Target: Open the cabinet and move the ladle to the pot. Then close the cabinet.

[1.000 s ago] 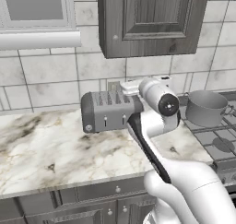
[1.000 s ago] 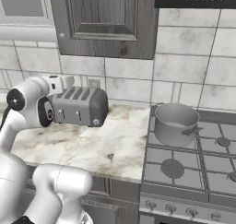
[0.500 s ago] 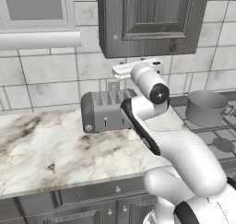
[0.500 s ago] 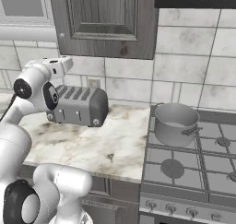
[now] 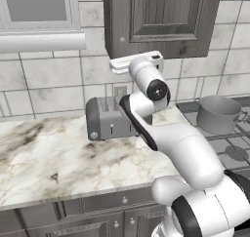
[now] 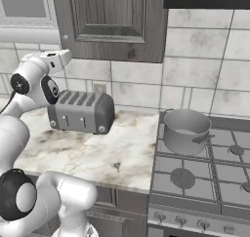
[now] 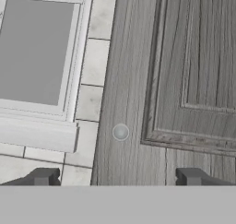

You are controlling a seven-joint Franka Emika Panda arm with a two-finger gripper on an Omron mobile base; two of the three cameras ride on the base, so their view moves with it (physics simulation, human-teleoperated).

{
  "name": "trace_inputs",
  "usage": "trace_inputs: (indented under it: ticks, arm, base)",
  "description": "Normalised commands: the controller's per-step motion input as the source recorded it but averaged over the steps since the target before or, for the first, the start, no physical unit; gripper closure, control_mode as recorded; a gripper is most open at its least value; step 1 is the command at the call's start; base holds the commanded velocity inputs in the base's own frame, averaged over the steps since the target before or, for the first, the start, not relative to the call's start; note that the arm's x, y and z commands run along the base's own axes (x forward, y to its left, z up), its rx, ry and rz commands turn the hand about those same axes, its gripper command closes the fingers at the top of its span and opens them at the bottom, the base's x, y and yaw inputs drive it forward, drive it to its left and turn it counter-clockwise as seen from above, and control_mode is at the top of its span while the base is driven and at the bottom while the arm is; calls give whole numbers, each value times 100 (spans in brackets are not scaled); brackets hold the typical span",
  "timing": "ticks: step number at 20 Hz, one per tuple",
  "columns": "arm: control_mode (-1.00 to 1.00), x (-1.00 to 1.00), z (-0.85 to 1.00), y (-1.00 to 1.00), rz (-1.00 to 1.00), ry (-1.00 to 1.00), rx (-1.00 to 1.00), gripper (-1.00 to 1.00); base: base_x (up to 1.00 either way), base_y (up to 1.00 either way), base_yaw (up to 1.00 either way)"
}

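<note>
Cabinet [image 5: 161,19] door is shut, up on the wall above the grey toaster [image 5: 110,118], and its small round silver knob [image 7: 120,132] sits near the door's lower left corner. The job in hand looks like the very first one: getting that door open, since the ladle must be hidden inside (I cannot see it anywhere). The pot [image 6: 186,130] waits on the stove [image 6: 205,175], well off to the right of the toaster. The gripper [image 7: 118,177] is wide open and holds nothing, with one dark finger tip [image 7: 42,176] on each side low in the hand view. The knob lies between the two tips but farther ahead, so the fingers are not touching it. The white arm rises from the base, bends over the marble counter [image 5: 58,155] in front of the toaster, and lifts its hand up to just under the bottom edge of the cabinet, pointing at the door's lower left part. Next, I think the hand needs to push forward a little and up until the knob is between the fingers, squeeze shut on it, and pull so the door swings out.
</note>
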Motion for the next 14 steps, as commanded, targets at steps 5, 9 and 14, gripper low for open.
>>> trace_inputs:
  ticks: [5,9,14]
  arm:
    - [-100,10,0,0,0,0,0,-100]
    - [-100,24,0,-1,1,-6,-2,-100]
    - [-100,26,3,-6,2,-7,-2,-100]
  base:
    - [0,0,0]
    - [0,0,0]
    - [0,0,0]
